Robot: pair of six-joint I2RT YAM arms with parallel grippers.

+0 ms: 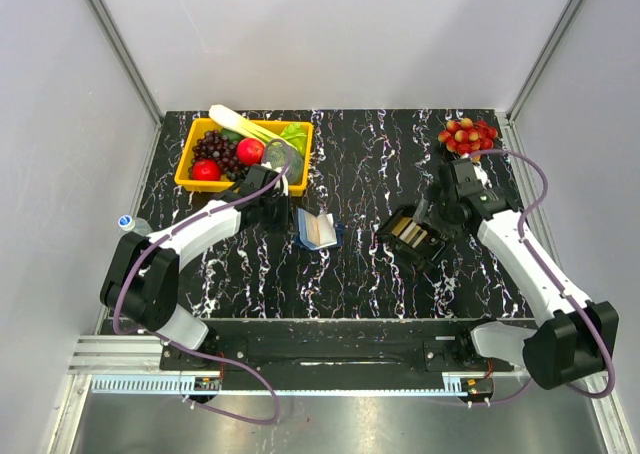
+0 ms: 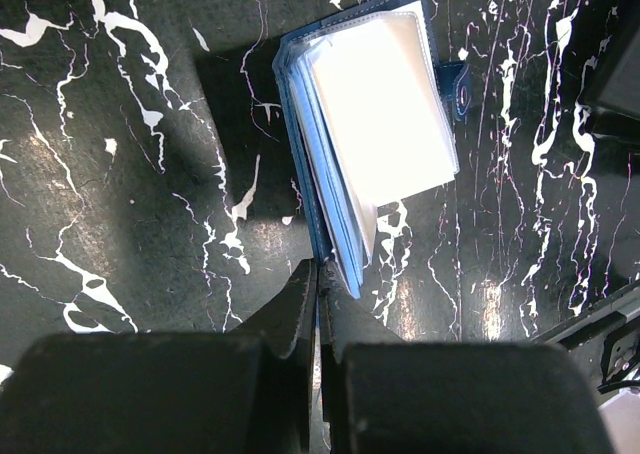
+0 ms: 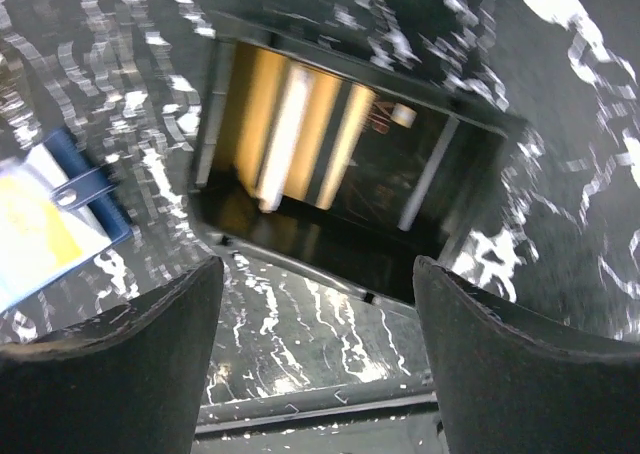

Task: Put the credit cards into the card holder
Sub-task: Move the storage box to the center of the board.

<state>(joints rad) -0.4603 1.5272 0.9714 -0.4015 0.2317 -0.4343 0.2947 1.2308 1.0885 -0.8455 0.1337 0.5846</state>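
The dark-blue card holder (image 1: pixel 318 230) lies open on the black marbled table, its light-blue sleeves and a white card face up in the left wrist view (image 2: pixel 385 114). My left gripper (image 2: pixel 320 274) is shut, pinching the near edge of its blue cover; from above it (image 1: pixel 291 212) sits at the holder's left side. Tan and white credit cards (image 3: pixel 285 124) lie in the black open-topped tray (image 1: pixel 437 252). My right gripper (image 3: pixel 318 274) is open and empty, hovering over the tray's near wall; from above it (image 1: pixel 429 217) is at the tray's right end.
A yellow basket (image 1: pixel 188 182) of fruit and vegetables stands at the back left, just behind the left arm. A cluster of red fruit (image 1: pixel 467 135) lies at the back right. A small bottle (image 1: pixel 128 222) stands off the table's left edge. The holder's edge shows at the left of the right wrist view (image 3: pixel 85 179).
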